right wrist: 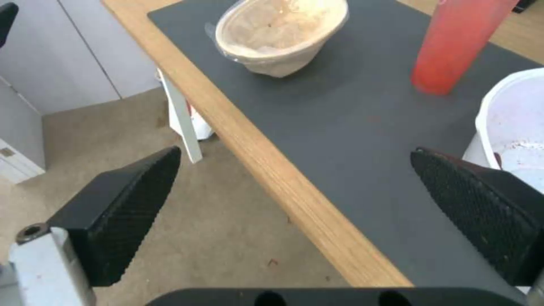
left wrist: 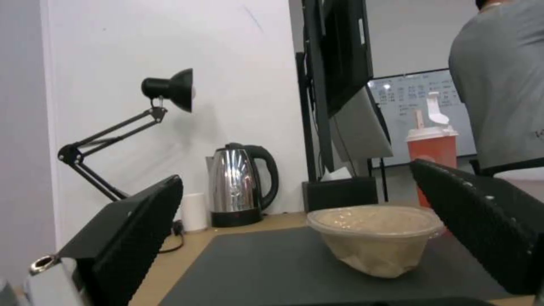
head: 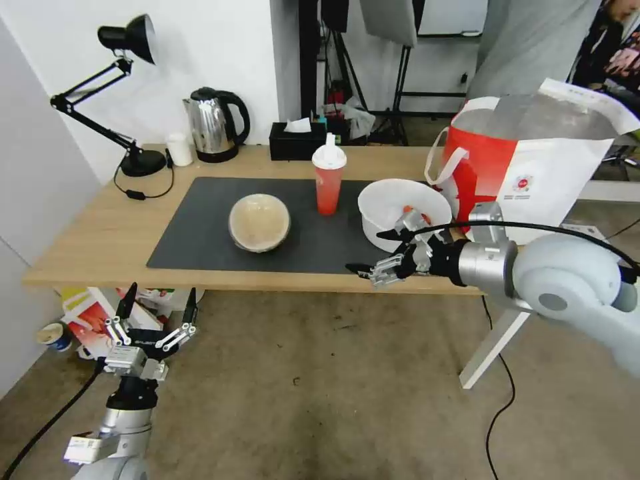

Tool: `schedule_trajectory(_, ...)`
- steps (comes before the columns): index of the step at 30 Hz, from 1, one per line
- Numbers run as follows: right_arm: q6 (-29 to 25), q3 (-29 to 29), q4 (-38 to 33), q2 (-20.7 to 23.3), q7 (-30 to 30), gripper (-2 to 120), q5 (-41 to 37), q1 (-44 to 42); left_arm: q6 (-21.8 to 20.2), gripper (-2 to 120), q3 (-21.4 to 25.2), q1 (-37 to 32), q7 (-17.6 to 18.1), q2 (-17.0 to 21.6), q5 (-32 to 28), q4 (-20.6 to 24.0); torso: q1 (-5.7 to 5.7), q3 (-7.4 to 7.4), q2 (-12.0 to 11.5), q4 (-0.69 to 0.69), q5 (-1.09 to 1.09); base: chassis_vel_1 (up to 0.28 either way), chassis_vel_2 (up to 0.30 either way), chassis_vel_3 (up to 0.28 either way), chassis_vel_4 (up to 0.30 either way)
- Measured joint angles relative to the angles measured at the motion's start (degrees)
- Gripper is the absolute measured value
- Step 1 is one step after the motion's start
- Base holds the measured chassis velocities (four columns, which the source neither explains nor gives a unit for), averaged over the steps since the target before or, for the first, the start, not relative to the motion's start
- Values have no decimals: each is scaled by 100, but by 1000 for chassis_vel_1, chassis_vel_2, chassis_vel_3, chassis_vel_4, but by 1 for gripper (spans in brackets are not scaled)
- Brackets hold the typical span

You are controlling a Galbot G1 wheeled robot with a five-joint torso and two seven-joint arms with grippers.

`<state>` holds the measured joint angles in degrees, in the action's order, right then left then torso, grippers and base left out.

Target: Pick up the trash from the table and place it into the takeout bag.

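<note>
Jaws spread, right gripper (head: pixel 375 252) hovers over table (head: pixel 100 233) edge.

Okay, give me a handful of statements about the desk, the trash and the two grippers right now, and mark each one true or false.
1. The red drink cup stands upright on the dark mat. True.
2. The right gripper is shut on the white bowl. False: it is open and holds nothing, at the table's front edge beside that bowl.
3. The beige lidded bowl is already in the takeout bag. False: it sits on the mat.
4. The left gripper hangs open below the table's front edge. True.
5. The steel kettle stands on the mat. False: it is on bare wood behind the mat.
</note>
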<state>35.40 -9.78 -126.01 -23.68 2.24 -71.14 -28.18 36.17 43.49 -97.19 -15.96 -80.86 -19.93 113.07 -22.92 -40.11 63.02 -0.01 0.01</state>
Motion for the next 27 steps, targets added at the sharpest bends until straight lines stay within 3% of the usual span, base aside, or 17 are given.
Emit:
schedule_trajectory(12, 7, -262, 793, -300, -14, 100, -949, 1848, 0, 100, 0, 0, 0, 0, 0, 0, 0, 0, 0, 2, -2, 0, 0, 0, 0)
schedule_trajectory(14, -6, -82, 855, -317, -50, 100, -1211, 2018, 0, 100, 0, 0, 0, 0, 0, 0, -1, 0, 0, 3, -3, 0, 0, 0, 0)
schedule_trajectory(22, -24, 282, 854, -350, -108, 100, -1473, 2025, 0, 100, 0, 0, 0, 0, 0, 0, -1, 0, 0, 2, -1, 0, 0, 0, 0)
schedule_trajectory(27, -27, 339, 913, -368, -97, 100, -1260, 1528, 0, 100, 0, 0, 0, 0, 0, 0, -1, 0, 0, 1, 0, 0, 0, 0, 0)
